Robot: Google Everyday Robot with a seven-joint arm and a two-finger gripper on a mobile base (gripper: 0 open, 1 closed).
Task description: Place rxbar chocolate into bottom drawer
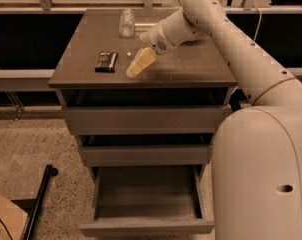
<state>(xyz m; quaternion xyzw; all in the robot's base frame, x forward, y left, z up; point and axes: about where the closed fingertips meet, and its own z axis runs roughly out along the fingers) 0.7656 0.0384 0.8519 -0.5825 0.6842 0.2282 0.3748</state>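
1. The rxbar chocolate [106, 62] is a small, flat, black-wrapped rectangle. It lies flat on the cabinet top [191, 66], toward the left front area, with its long side running toward the front edge. There are pale marks on the wrapper, but I cannot read them.
2. The gripper [133, 70] sits at 3 o'clock from the bar, just beside it and not touching. It shows as a pale yellowish wedge angled down toward the top. I cannot tell whether it is spread or pressed together, and nothing is visible in its grasp.
3. A glass jar [126, 23] stands upright at about 1 o'clock from the bar, near the back edge. It is clear and rounded.
4. The arm [226, 39] is made of smooth, off-white rounded segments. It comes in from 3 o'clock and crosses over the right half of the top.
5. The cabinet top is a matte grey-brown slab with squared edges.
6. Below it are two shallow drawer fronts, upper [143, 120] and middle [145, 155]. Both are plain, with no handles.
7. The bottom drawer [146, 227] is at 6 o'clock and pulled out toward the camera. It is a wide, open box with the same grey-brown finish.
8. The robot body [263, 174] fills the view from 4 to 5 o'clock as a large, pale, glossy shell.
9. The floor [36, 139] is speckled beige stone. At 7 o'clock a black pole [41, 199] lies on it, with a piece of brown cardboard [3, 219] beside it.
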